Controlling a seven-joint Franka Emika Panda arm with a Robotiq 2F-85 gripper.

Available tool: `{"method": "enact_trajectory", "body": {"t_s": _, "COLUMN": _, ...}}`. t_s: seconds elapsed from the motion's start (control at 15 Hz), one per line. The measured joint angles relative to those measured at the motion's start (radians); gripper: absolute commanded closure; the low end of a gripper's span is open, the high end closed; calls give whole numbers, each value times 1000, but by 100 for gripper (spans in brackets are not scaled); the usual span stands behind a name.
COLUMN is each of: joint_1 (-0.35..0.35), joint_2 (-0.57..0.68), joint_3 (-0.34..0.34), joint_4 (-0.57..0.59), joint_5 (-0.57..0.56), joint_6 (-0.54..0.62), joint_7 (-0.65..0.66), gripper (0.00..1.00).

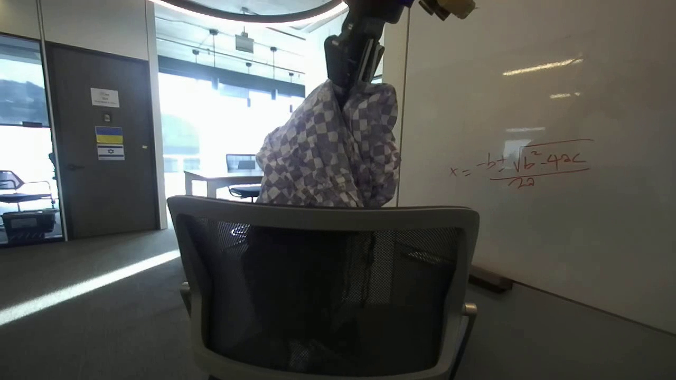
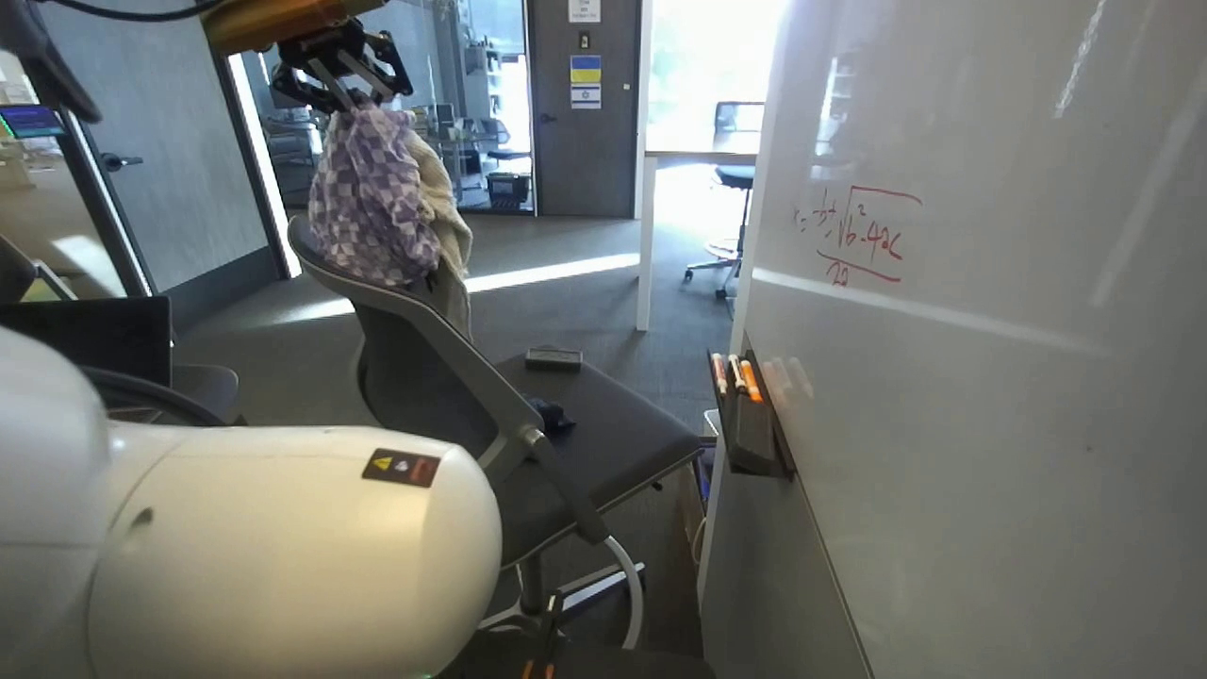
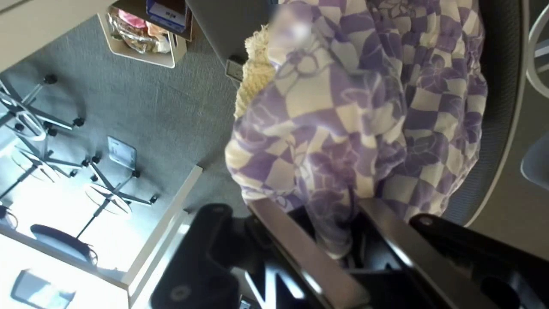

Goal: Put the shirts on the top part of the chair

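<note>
A purple-and-white checkered shirt (image 1: 317,153) rises above the top of the dark mesh chair back (image 1: 327,211). It is bunched up to my gripper (image 1: 351,84). In an exterior view the shirt (image 2: 368,198) meets the chair's top rim (image 2: 443,330) under my gripper (image 2: 356,94). A cream knit garment (image 2: 443,193) hangs on its seat side; it also shows in the wrist view (image 3: 257,71). In the wrist view a gathered fold of the shirt (image 3: 326,159) lies between the fingers of my gripper (image 3: 311,204), which appear closed around it. The shirt's lower part is partly hidden.
A whiteboard (image 1: 528,237) stands beside the chair, with a marker tray (image 2: 754,424). A black box-shaped item (image 2: 553,358) and a dark object (image 2: 550,415) lie on the chair seat (image 2: 622,424). My white arm link (image 2: 283,547) is close to the chair.
</note>
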Motion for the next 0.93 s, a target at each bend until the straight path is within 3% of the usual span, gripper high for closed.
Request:
{"method": "enact_trajectory", "body": {"t_s": 0.6, "joint_1": 163, "joint_2": -4, "joint_3": -33, "joint_4": -52, "joint_5": -8, "joint_6": -91, "joint_7": -329, "gripper": 99}}
{"method": "enact_trajectory", "body": {"t_s": 0.93, "joint_1": 305, "joint_2": -79, "joint_3": 17, "joint_4": -38, "joint_5": -9, "joint_6": -201, "joint_7": -428, "gripper": 99}}
